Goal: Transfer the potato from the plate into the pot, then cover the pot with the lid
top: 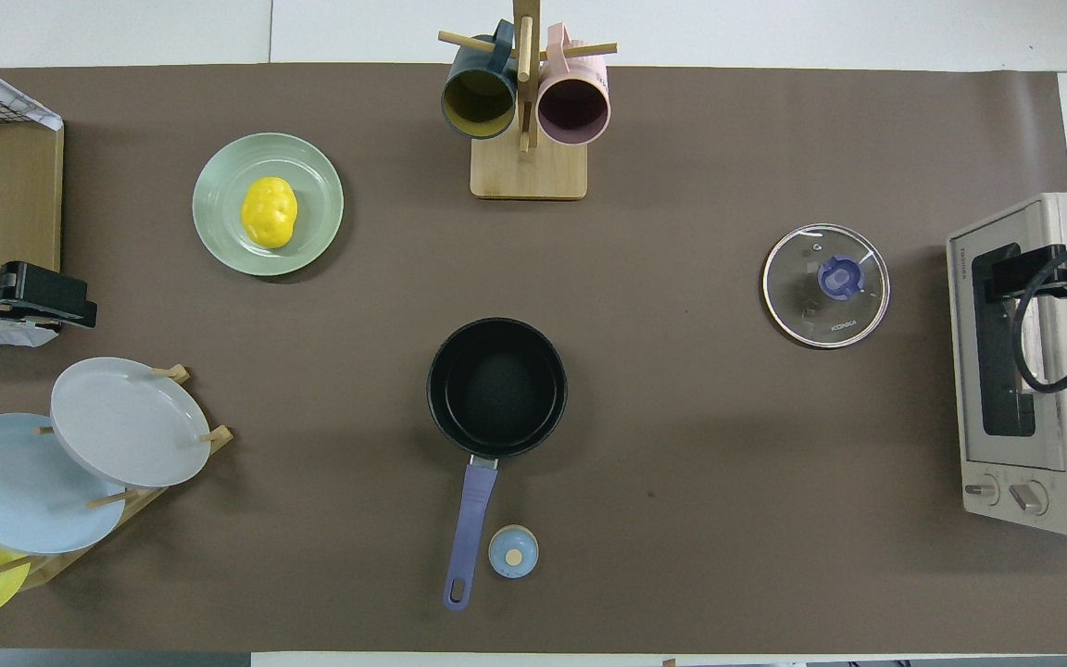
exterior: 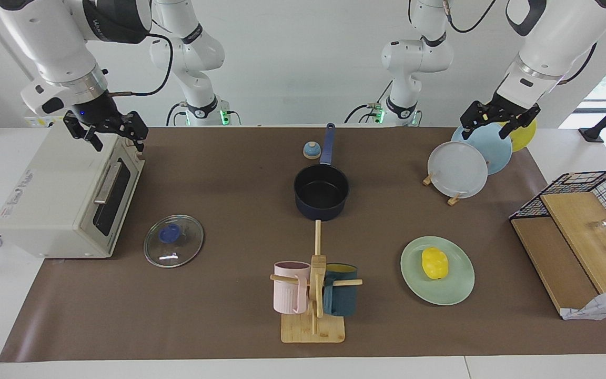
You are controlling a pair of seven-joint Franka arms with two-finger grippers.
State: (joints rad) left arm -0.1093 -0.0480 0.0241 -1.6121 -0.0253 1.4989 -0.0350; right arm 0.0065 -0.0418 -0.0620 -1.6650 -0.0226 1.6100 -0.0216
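- The potato [exterior: 435, 263] lies on the mint-green plate [exterior: 458, 289], toward the left arm's end of the counter [exterior: 219, 184] and farther from the robots than the pot [exterior: 321, 192]
- The left end effector [exterior: 498, 122] hangs over the rack of plates [exterior: 456, 169], fingers spread and empty; it looks best placed for the pick
- The right end effector [exterior: 107, 132] waits over the toaster oven [exterior: 69, 195], also spread and empty
- To do the pick well, I would come straight down over the potato and close across its narrower width; it looks glossy and lumpy, so it could slip
- Carry it high enough to clear the pot's rim and release low inside
- The pot stands mid-counter, black inside, nothing in it, its handle [top: 470, 528] pointing toward the robots beside a small bell [top: 513, 551]
- The lid [exterior: 173, 241] lies flat, knob up, in front of the toaster oven
- Two mugs hang on a wooden mug stand [exterior: 313, 316]
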